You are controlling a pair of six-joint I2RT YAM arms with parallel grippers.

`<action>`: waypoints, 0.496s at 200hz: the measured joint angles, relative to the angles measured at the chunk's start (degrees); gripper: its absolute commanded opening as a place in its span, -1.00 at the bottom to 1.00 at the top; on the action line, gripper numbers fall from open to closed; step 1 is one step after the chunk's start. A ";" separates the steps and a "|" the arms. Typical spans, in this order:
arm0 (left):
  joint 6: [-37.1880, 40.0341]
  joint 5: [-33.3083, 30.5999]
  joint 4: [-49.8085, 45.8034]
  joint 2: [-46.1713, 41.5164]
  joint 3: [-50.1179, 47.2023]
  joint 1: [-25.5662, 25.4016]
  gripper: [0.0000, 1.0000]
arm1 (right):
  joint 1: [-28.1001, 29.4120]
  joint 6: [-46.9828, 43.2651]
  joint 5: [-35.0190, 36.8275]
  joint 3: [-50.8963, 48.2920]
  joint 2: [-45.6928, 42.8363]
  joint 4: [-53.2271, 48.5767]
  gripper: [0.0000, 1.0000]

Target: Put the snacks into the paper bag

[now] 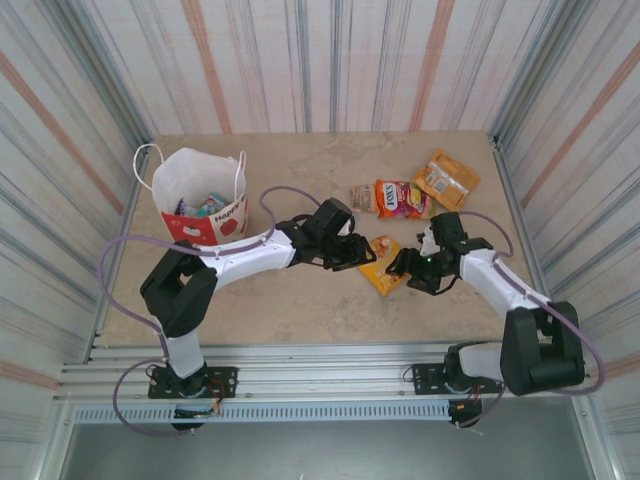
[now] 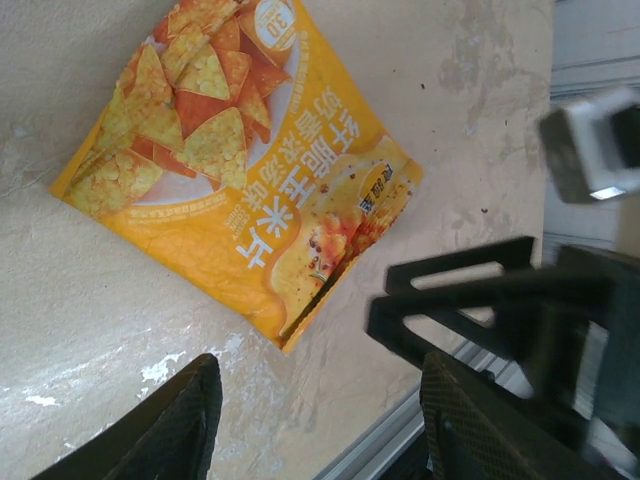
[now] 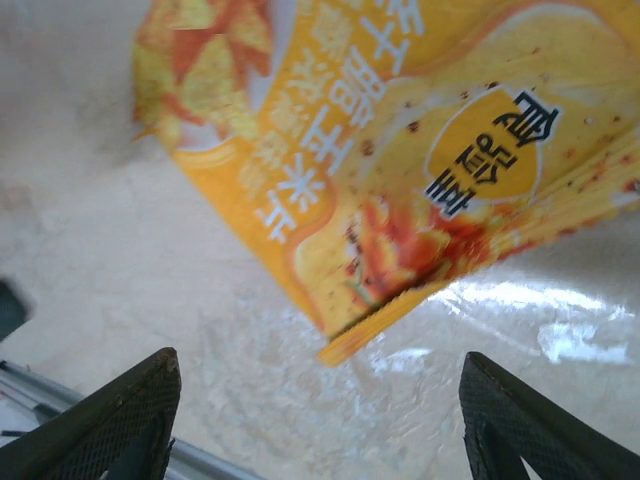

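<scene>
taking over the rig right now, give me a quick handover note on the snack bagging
Left gripper: open, empty, just short of the yellow packet.
Right gripper: open, empty, on that packet's other side.
Paper bag: upright at the far left.
Done: some packets are inside the bag; I cannot tell how many.
On the table: the yellow packet, an orange-red packet, a small packet beside it, and an orange packet at the far right.
Left: bag those four, probably the yellow one first.
</scene>
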 measured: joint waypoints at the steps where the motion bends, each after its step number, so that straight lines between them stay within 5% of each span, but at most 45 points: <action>1: 0.00 0.00 0.07 0.02 -0.04 0.00 0.11 | -0.09 -0.02 0.00 0.07 -0.28 -0.28 0.52; 43: -4.59 0.52 4.87 0.85 -4.96 0.02 0.07 | -8.13 -4.00 0.37 7.37 -2.34 -6.78 0.50; 99: -12.92 -1.73 12.59 2.60 -9.14 0.00 0.01 | -8.87 -11.13 -1.27 19.89 16.59 -5.55 0.45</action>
